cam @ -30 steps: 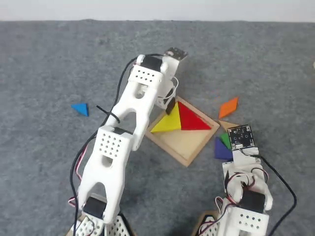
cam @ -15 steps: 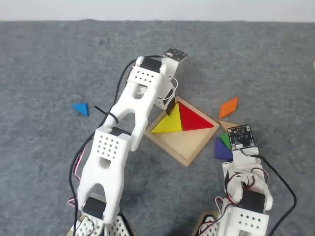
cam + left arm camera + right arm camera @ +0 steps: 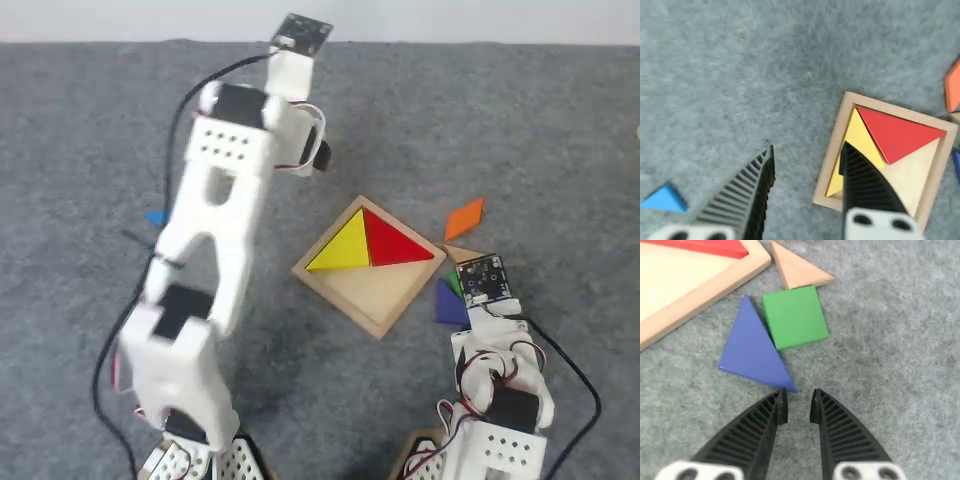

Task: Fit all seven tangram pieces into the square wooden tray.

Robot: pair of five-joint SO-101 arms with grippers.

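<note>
Left pincer (image 3: 807, 147) lifted off tray (image 3: 336, 302), two triangles (image 3: 343, 252) (image 3: 393, 243) inside, five pieces (image 3: 463, 217) (image 3: 462, 253) (image 3: 456, 284) (image 3: 448, 306) (image 3: 155, 217) outside

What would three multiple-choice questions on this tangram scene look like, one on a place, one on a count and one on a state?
1. Where is the green square?
A) in a gripper
B) on the grey mat, beside the dark blue triangle
C) stacked on another piece

2. How many pieces lie in the tray?
A) two
B) four
C) seven

3. How is the left gripper?
A) shut on a piece
B) open and empty
C) shut on nothing

Answers:
1 B: it lies flat on the mat next to that triangle, outside the tray.
2 A: just the yellow triangle and the red triangle are inside.
3 B: its fingers stand wide apart with nothing between them.
</note>
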